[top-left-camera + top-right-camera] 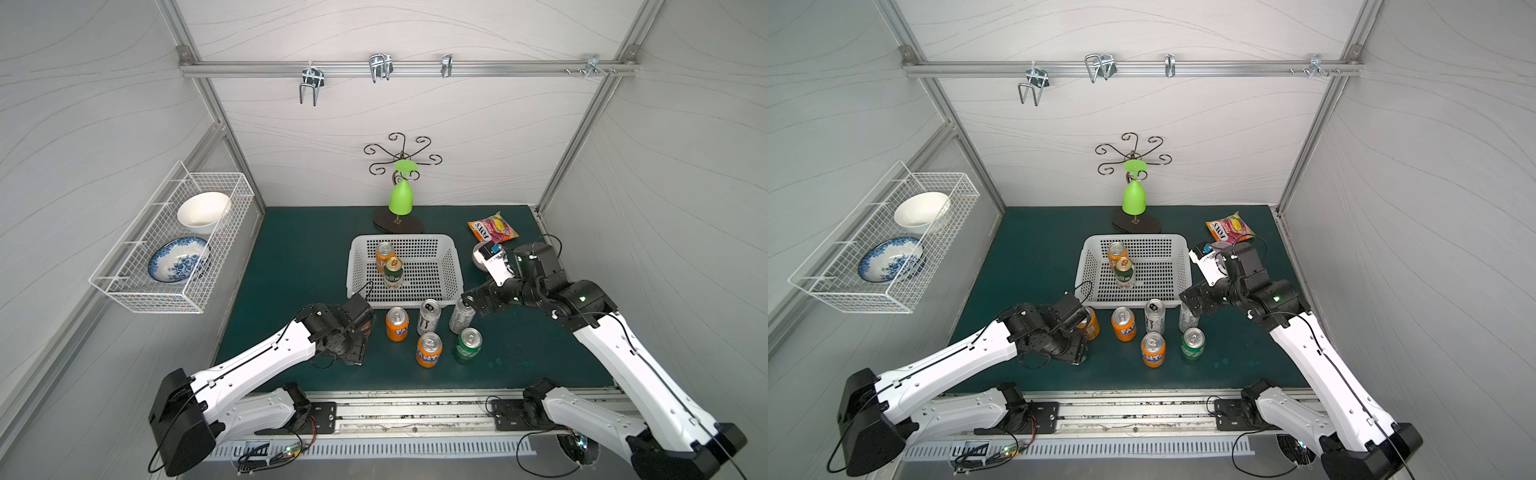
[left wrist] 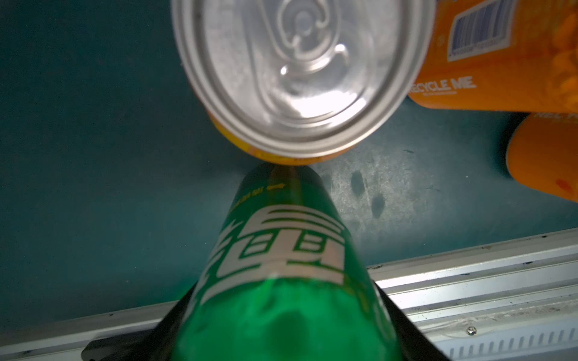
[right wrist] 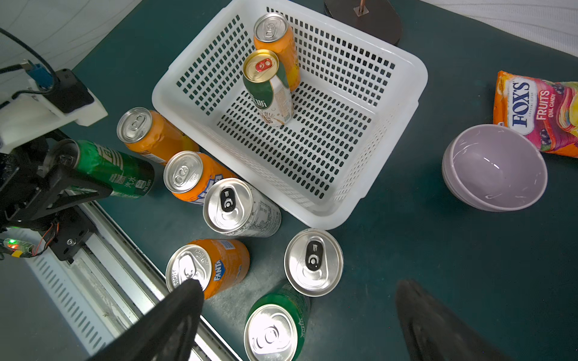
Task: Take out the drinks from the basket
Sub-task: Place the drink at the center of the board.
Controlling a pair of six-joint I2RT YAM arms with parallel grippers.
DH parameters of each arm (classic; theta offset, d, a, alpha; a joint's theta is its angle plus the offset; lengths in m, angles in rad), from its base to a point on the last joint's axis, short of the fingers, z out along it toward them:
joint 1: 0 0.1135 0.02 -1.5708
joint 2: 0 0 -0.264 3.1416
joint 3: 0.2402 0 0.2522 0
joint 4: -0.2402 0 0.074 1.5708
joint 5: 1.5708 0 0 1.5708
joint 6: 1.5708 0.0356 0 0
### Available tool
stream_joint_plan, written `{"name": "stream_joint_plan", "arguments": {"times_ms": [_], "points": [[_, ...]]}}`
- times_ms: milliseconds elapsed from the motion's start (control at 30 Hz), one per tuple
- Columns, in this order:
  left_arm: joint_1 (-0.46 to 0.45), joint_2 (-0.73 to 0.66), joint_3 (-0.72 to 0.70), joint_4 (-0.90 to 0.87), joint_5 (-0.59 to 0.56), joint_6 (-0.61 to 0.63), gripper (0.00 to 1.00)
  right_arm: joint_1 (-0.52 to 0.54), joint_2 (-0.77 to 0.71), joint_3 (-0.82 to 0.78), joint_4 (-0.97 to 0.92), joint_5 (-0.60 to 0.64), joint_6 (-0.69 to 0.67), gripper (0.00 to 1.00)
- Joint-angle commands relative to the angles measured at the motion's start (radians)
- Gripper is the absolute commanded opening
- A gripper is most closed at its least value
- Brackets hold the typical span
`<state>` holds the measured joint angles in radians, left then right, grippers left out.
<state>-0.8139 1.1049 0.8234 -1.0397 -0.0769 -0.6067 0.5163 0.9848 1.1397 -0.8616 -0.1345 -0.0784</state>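
The white basket (image 1: pixel 401 238) holds two upright drinks: an orange can (image 1: pixel 385 254) and a dark green gold-topped can (image 1: pixel 393 272). Several more cans stand on the mat in front of it, among them a slim silver one (image 1: pixel 429 316) and a green one (image 1: pixel 467 345). My left gripper (image 2: pixel 281 328) is shut on another green can (image 2: pixel 281 250), which lies tilted low over the mat, its end against an orange can (image 2: pixel 300 75). My right gripper (image 3: pixel 298 290) hangs open above the cans by the basket's front right corner, holding nothing.
A candy packet (image 1: pixel 493 226) and a lilac bowl (image 3: pixel 494 165) lie right of the basket. A stand with a green glass (image 1: pixel 400 199) is behind it. A wire rack with bowls (image 1: pixel 174 249) hangs on the left wall. A metal rail (image 1: pixel 415 403) edges the front.
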Motion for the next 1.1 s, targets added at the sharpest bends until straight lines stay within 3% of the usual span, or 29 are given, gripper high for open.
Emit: {"name": "stream_joint_plan", "arguments": {"times_ms": [0, 600, 1067], "points": [[-0.010, 0.018, 0.010, 0.066, 0.019, -0.011, 0.57, -0.004, 0.003, 0.000, 0.009, -0.004, -0.009, 0.99], [-0.014, 0.091, -0.018, 0.087, 0.013, -0.011, 0.66, -0.004, 0.005, -0.001, 0.010, -0.004, -0.010, 0.99], [-0.013, 0.092, 0.011, 0.070, 0.001, 0.000, 0.78, -0.005, 0.005, -0.002, 0.010, -0.005, -0.009, 0.99]]}}
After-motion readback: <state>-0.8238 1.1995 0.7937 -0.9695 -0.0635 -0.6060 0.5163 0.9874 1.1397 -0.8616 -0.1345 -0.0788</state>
